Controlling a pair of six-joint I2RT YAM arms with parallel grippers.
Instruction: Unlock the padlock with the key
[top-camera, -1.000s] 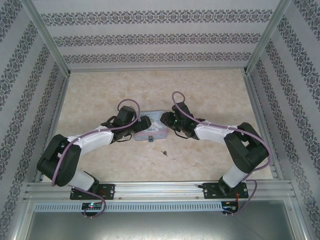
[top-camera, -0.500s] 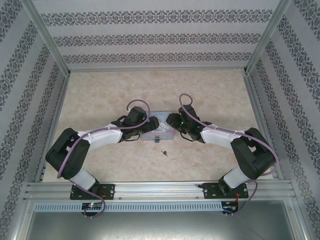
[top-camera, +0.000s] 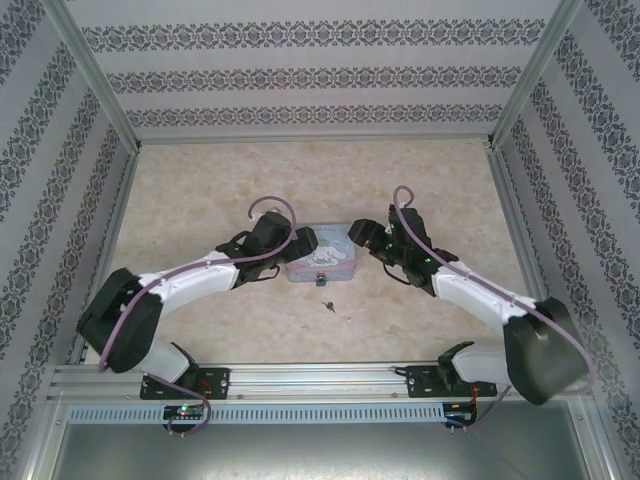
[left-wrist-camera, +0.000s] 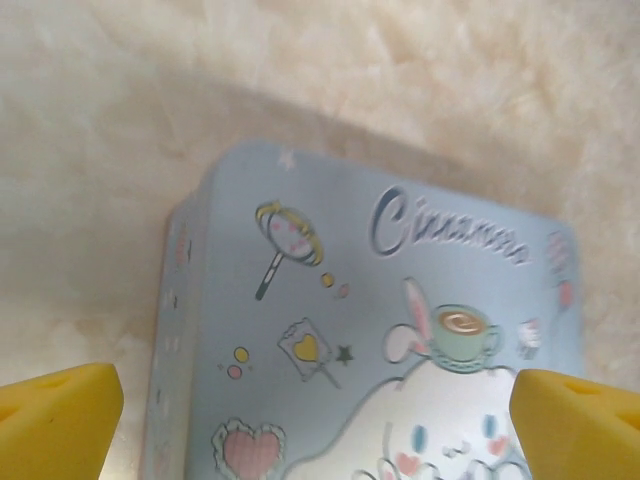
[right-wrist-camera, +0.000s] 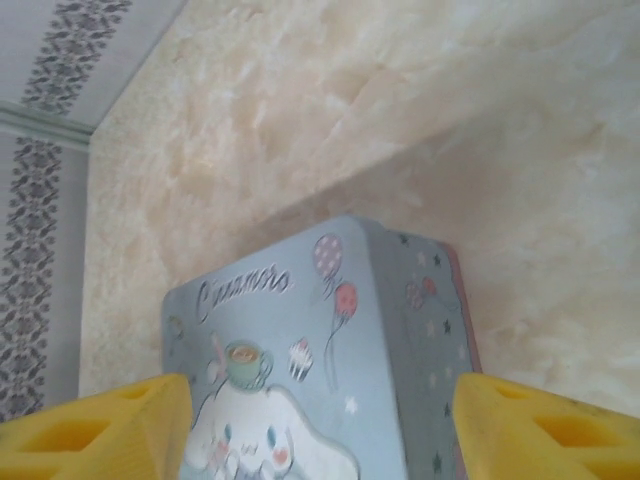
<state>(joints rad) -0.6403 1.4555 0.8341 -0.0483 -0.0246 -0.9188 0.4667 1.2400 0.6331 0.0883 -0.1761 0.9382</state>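
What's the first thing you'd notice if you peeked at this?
The pale-blue cartoon tin in the middle of the marbled table grabs you first, with a white long-eared character and a teacup on its lid. The left arm and the right arm bend in toward it from either side. Look closer and a tiny teal padlock sits at its near side, with a dark key just in front.

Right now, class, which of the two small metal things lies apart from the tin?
The key, the dark speck alone on the table; the blue padlock sits right at the tin's near edge.
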